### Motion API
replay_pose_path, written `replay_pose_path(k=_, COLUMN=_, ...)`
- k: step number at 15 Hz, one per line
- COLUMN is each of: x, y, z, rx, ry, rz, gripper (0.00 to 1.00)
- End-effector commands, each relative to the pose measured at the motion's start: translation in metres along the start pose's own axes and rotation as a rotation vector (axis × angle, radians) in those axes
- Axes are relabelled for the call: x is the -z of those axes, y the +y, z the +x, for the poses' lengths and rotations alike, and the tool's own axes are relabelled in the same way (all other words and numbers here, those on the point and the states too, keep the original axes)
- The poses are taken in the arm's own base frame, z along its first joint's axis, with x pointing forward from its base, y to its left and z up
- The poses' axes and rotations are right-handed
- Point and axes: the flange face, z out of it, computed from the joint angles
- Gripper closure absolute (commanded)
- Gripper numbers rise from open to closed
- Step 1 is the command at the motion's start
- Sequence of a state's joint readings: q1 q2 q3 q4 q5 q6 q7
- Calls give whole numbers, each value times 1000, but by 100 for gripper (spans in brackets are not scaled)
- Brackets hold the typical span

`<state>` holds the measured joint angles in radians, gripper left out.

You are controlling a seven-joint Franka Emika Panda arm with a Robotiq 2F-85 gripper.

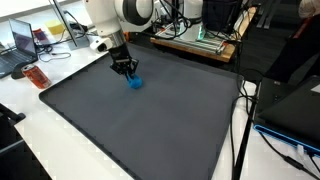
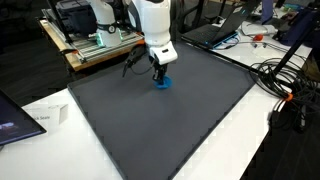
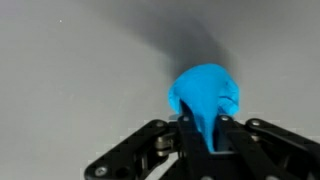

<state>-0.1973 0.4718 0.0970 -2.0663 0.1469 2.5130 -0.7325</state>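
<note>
A small bright blue soft object (image 3: 204,95) lies on the dark grey mat (image 1: 150,125) and shows in both exterior views (image 1: 136,82) (image 2: 164,82). My gripper (image 3: 202,135) is shut on the blue object's narrow near end, with its black fingers pinching it from both sides. In the exterior views the gripper (image 1: 125,69) (image 2: 159,71) points straight down at the mat, right over the blue object, which touches or nearly touches the mat.
A large dark grey mat (image 2: 170,110) covers the white table. An orange object (image 1: 37,76) and laptops (image 1: 22,42) lie beyond one mat edge. Equipment and cables (image 2: 285,95) crowd the table edges. A white paper (image 2: 45,118) lies beside the mat.
</note>
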Motion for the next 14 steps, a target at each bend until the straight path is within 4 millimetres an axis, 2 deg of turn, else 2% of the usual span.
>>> replay_pose_path(k=1, x=28, y=-17, z=-11, rx=-11, ry=-19, rz=-1, gripper=80)
replay_pose_path(k=4, x=52, y=-28, z=-16, rx=-5, ry=-15, rz=-4, gripper=81)
replay_pose_path(k=8, x=96, y=-46, z=-20, rx=24, ry=14, rz=-35, gripper=84)
replay_pose_path(k=10, x=123, y=-59, z=-20, rx=43, ry=40, rz=-55, gripper=80)
replay_pose_path(k=14, x=177, y=-88, z=-15, rx=86, ry=103, rz=-114, gripper=81)
